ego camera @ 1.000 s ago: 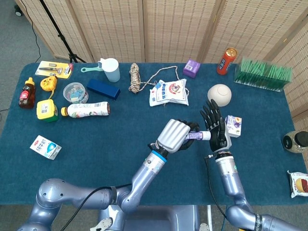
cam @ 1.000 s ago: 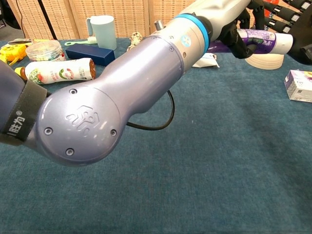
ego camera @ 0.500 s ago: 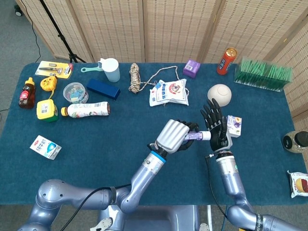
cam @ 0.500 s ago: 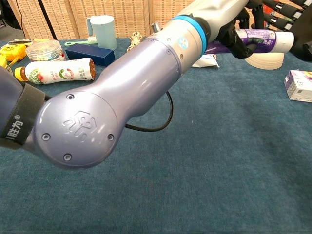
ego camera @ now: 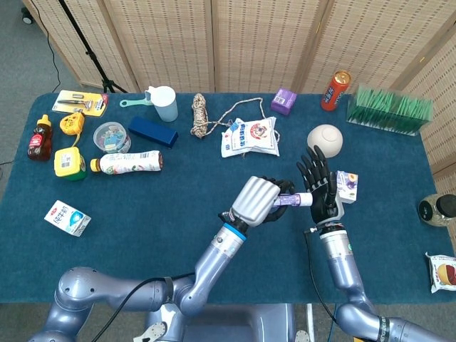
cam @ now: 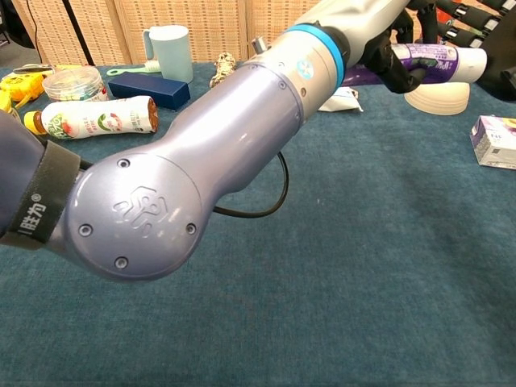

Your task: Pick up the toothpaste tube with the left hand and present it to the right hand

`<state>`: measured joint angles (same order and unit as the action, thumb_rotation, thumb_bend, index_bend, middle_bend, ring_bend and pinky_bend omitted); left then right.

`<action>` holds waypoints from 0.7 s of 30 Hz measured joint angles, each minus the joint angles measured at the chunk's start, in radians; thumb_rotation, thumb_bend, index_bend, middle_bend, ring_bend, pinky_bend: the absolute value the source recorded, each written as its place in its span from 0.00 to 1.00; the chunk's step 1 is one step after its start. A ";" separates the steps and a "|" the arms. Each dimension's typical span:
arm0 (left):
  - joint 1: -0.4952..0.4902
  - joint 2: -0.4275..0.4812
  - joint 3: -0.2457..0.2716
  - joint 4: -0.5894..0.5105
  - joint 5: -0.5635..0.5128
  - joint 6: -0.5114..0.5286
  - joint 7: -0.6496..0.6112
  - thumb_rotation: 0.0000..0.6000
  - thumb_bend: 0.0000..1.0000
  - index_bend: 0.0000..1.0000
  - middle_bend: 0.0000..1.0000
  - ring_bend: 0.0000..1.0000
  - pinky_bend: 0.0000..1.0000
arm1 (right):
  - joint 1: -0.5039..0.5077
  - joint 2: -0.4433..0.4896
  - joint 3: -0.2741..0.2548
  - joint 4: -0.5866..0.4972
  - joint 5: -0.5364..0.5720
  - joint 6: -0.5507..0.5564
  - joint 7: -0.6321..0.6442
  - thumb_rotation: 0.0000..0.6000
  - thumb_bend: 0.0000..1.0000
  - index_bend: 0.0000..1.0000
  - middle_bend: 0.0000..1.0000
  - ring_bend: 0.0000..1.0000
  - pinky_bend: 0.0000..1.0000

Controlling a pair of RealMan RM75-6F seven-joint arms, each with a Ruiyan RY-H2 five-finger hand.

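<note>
Toothpaste tube [cam: 439, 63] in left robot hand [cam: 387, 50]

Purple-and-white toothpaste tube [ego camera: 293, 201], teal table [ego camera: 178, 192]

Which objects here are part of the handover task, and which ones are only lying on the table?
Belonging to the job:
toothpaste tube, held off the table
left hand, gripping the tube
right hand, fingers spread beside the tube's cap end

Just lying about:
white bowl
small purple carton
orange can
rope
blue box
</note>
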<state>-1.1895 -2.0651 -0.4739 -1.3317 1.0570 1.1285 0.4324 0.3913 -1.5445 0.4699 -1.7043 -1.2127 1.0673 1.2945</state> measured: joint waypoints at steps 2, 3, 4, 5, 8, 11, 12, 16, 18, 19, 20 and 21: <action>-0.001 -0.002 -0.002 0.002 0.001 0.000 0.000 1.00 0.57 0.71 0.58 0.57 0.59 | -0.001 0.000 0.000 0.000 0.000 0.000 0.001 0.33 0.00 0.00 0.00 0.00 0.00; -0.001 -0.003 -0.002 0.002 0.001 0.000 0.000 1.00 0.57 0.71 0.58 0.57 0.59 | -0.001 0.000 0.000 0.000 0.000 0.000 0.002 0.33 0.00 0.00 0.00 0.00 0.00; -0.002 -0.004 -0.003 0.003 0.002 -0.001 0.000 1.00 0.57 0.71 0.58 0.57 0.59 | -0.001 0.001 0.001 -0.001 0.000 0.000 0.004 0.33 0.00 0.00 0.00 0.00 0.00; -0.002 -0.006 -0.004 0.004 0.002 -0.001 0.000 1.00 0.57 0.71 0.58 0.57 0.59 | -0.001 0.001 0.001 -0.001 0.000 0.000 0.005 0.33 0.00 0.00 0.00 0.00 0.00; -0.003 -0.009 -0.006 0.007 0.004 -0.001 0.001 1.00 0.57 0.71 0.58 0.57 0.59 | -0.001 0.002 0.001 -0.001 -0.002 -0.001 0.006 0.32 0.00 0.00 0.00 0.00 0.00; -0.004 -0.012 -0.008 0.010 0.004 -0.001 0.000 1.00 0.57 0.71 0.58 0.57 0.59 | 0.000 0.002 0.001 0.000 -0.003 -0.002 0.006 0.33 0.00 0.00 0.00 0.00 0.00; -0.005 -0.013 -0.009 0.011 0.004 -0.001 0.000 1.00 0.57 0.71 0.58 0.57 0.59 | 0.001 0.002 0.000 0.000 -0.004 -0.002 0.006 0.33 0.00 0.00 0.00 0.00 0.00; -0.006 -0.016 -0.013 0.014 0.004 -0.002 -0.003 1.00 0.57 0.71 0.58 0.57 0.59 | 0.002 0.002 -0.001 -0.001 -0.007 -0.003 0.005 0.33 0.00 0.00 0.00 0.00 0.00; -0.005 -0.017 -0.014 0.014 0.005 -0.002 -0.003 1.00 0.57 0.71 0.58 0.57 0.59 | 0.001 0.002 -0.002 -0.001 -0.008 -0.003 0.005 0.33 0.00 0.00 0.00 0.00 0.00; -0.005 -0.017 -0.014 0.014 0.007 -0.001 -0.003 1.00 0.57 0.71 0.58 0.57 0.59 | 0.001 0.002 -0.002 -0.002 -0.008 -0.002 0.005 0.33 0.00 0.00 0.00 0.00 0.00; -0.004 -0.017 -0.014 0.014 0.008 0.000 -0.004 1.00 0.57 0.71 0.58 0.57 0.59 | 0.001 0.003 -0.002 -0.002 -0.008 -0.002 0.005 0.33 0.00 0.00 0.00 0.00 0.00; -0.004 -0.017 -0.014 0.013 0.008 0.000 -0.004 1.00 0.57 0.71 0.58 0.57 0.59 | 0.001 0.003 -0.002 -0.002 -0.008 -0.002 0.005 0.33 0.00 0.00 0.00 0.00 0.00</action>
<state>-1.1932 -2.0820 -0.4877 -1.3182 1.0653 1.1285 0.4282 0.3922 -1.5411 0.4675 -1.7065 -1.2210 1.0657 1.2996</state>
